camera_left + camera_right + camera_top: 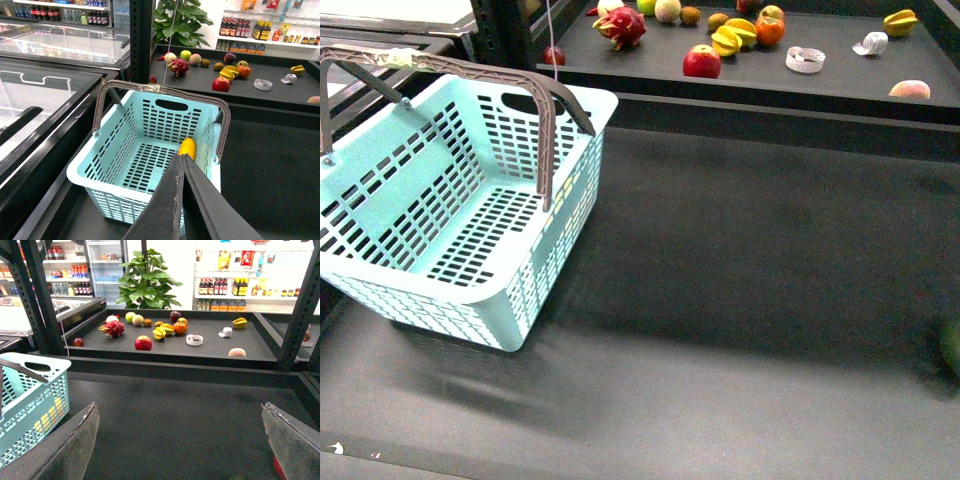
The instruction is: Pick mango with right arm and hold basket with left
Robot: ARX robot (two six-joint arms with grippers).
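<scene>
Nearest my left wrist camera, the left gripper (181, 156) had its two fingers pressed flat together over the near rim of the basket (380, 190). I could not tell whether they pinched anything. The right gripper (179, 409) hung with its fingers spread wide and nothing between them, above the dark counter (750, 280).

The basket stood at the left of the counter with both handles (548, 130) raised. The mango (188, 146) appeared to lie inside it, against the wall facing the right arm, and was partly hidden by the left fingers.

Beyond, the black display tray (820, 90) held a red apple (701, 62), a dragon fruit (622, 27), an orange fruit (769, 30) and a starfruit (900, 21). Farthest back stood shelved bottles (215, 287), and I could not read their labels.
</scene>
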